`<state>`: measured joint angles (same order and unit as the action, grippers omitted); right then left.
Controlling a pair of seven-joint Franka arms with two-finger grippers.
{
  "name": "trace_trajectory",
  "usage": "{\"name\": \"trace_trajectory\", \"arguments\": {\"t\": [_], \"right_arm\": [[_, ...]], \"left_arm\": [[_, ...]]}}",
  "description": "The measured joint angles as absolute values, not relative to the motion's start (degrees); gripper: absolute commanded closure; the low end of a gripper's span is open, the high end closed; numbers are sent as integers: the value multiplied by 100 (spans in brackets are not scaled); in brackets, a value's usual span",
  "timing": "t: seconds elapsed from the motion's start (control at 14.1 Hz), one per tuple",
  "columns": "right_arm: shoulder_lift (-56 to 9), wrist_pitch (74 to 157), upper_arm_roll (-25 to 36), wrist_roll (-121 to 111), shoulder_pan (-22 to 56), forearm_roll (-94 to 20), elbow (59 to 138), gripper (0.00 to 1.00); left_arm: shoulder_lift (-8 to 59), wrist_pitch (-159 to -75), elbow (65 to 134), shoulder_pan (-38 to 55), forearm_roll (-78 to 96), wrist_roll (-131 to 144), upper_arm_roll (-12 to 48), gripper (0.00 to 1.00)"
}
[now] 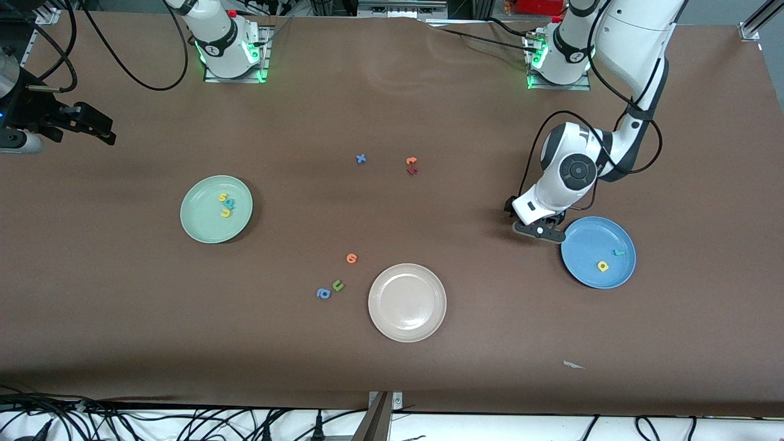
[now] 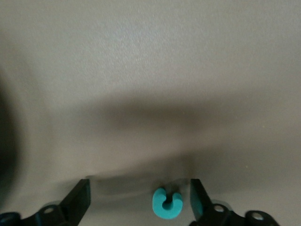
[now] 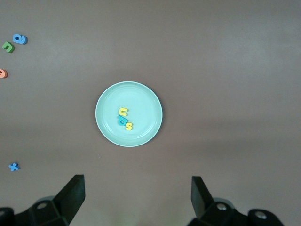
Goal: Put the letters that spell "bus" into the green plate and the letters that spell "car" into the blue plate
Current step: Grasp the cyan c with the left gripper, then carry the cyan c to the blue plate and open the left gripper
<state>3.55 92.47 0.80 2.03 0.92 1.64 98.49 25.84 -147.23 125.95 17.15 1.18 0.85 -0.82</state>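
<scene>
The green plate (image 1: 202, 229) holds the yellow u (image 3: 123, 112), teal b (image 3: 122, 120) and yellow s (image 3: 128, 125). High over the table at the right arm's end, my right gripper (image 3: 136, 181) stands open and empty, with that green plate (image 3: 106, 101) in its wrist view. On the blue plate (image 1: 582, 269) lie a yellow a (image 1: 603, 266) and a teal r (image 1: 619, 252). My left gripper (image 1: 539, 229) is low beside that plate's rim, open. A teal c (image 2: 166, 203) lies flat on the brown table between its fingers, close to one finger (image 2: 196, 193), not gripped.
A cream-white plate (image 1: 407, 302) sits near the front middle. Beside it lie an orange letter (image 1: 351, 258), a green u (image 1: 337, 285) and a blue a (image 1: 323, 293). A blue x (image 1: 361, 158) and orange and red letters (image 1: 411, 165) lie mid-table. A white scrap (image 1: 574, 365) lies near the front edge.
</scene>
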Motion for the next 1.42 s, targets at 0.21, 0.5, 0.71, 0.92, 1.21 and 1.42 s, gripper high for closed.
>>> {"name": "trace_trajectory", "arguments": {"t": [0.21,0.5,0.71,0.92,1.21,1.42], "right_arm": [[294,9410,80,204,92,158,9828,0],[223,9441,122,204,77,73,9818,0],[223,9432,131,204,73,31,9817,0],[222,9406,149,204,70,26,9817,0],[220,9401,163,204,68,24,9817,0],[220,9399,159,203,68,23,9814,0]], "left_arm": [[2517,-14723,12669,1740,118,86,-45,43],[2505,-14726,12702,1741,118,130,-19,58],[2483,-14726,12716,1742,118,289,52,69],[2469,-14726,12722,1743,118,333,78,75],[2466,-14726,12724,1743,118,337,79,77],[2412,-14628,12632,1730,118,338,59,81]]}}
